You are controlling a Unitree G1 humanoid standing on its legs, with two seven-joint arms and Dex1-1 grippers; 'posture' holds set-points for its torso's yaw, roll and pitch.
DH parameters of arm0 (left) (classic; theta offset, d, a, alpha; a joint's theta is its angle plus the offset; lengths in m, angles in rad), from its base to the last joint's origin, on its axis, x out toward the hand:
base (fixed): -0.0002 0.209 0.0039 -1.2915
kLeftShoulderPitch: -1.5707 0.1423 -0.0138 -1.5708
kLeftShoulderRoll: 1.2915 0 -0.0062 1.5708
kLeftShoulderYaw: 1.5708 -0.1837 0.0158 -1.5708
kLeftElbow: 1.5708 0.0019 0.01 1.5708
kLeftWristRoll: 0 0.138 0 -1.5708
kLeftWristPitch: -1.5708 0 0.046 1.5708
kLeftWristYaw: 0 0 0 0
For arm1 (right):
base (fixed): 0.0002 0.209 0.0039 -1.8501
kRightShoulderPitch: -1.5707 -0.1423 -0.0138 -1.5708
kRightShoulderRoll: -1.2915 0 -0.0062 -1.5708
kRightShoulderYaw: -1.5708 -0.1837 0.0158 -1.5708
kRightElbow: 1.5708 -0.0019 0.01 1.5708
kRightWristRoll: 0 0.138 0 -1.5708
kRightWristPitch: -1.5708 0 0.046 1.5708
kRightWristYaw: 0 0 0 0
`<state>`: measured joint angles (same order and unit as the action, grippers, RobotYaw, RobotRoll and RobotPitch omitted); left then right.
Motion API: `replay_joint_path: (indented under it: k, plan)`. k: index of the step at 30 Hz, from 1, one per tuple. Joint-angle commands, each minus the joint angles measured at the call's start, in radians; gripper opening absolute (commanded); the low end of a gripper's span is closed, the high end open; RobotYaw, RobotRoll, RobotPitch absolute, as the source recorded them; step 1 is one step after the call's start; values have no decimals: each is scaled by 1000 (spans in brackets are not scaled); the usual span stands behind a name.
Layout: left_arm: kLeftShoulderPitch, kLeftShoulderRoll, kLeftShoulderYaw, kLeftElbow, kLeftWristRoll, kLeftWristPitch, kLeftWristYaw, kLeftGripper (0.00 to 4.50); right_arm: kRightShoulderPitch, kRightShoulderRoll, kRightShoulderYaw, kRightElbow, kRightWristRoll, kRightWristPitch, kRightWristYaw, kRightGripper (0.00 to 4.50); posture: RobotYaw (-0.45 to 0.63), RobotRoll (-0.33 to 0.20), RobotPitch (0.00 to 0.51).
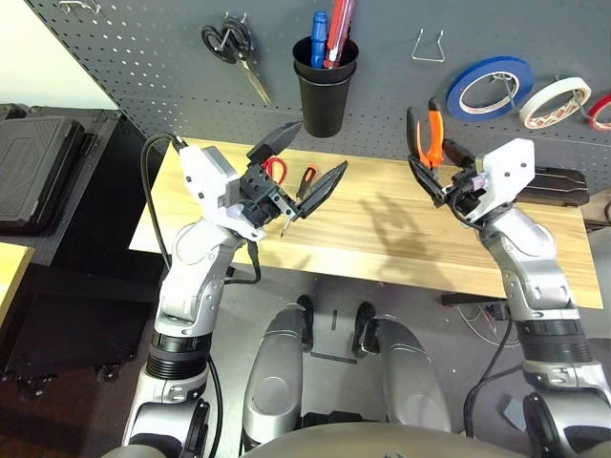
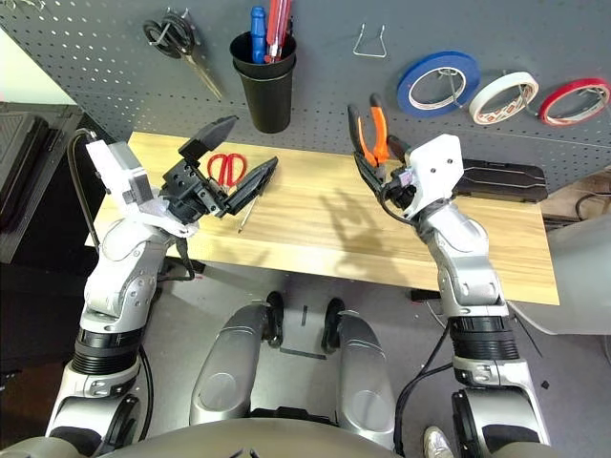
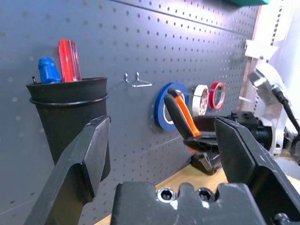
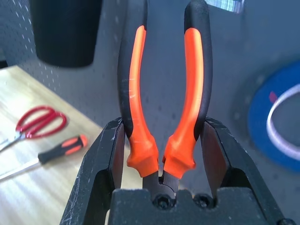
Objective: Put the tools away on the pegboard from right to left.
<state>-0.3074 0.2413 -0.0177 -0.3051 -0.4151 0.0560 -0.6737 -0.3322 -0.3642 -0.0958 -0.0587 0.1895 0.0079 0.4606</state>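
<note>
The right gripper (image 4: 161, 154) has its two black fingers closed on the lower handles of the orange-and-black-handled pliers (image 1: 427, 135), gripping them just above the pivot, with the handles rising upright in front of the dark grey perforated pegboard (image 1: 143, 57). Its silver forearm angles up from the light wooden table (image 1: 382, 229). The left gripper (image 1: 301, 157) is spread wide and holds nothing, raised above the table's left part beside the black cup (image 1: 324, 88). On the table lie the red-handled scissors (image 2: 227, 168) and the slim screwdriver with black-and-orange-red handle (image 4: 56, 149), close together. The white tape roll (image 1: 555, 101) hangs on the pegboard, between a blue tape roll (image 1: 489, 87) and a red tape roll (image 2: 573, 100).
</note>
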Motion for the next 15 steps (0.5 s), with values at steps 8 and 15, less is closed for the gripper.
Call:
replay_joint_path:
  k: [8, 15]
  plan:
    - [-22, 17, -21, 3, -22, 3, -23, 4500, -53, -13, -2, -120, -58, -159, -34, 2574, 141, 0, 221]
    - [-36, 22, -23, 23, -21, 5, -35, 4500, -214, 32, -18, -100, -54, -99, -134, 2574, 131, 0, 217]
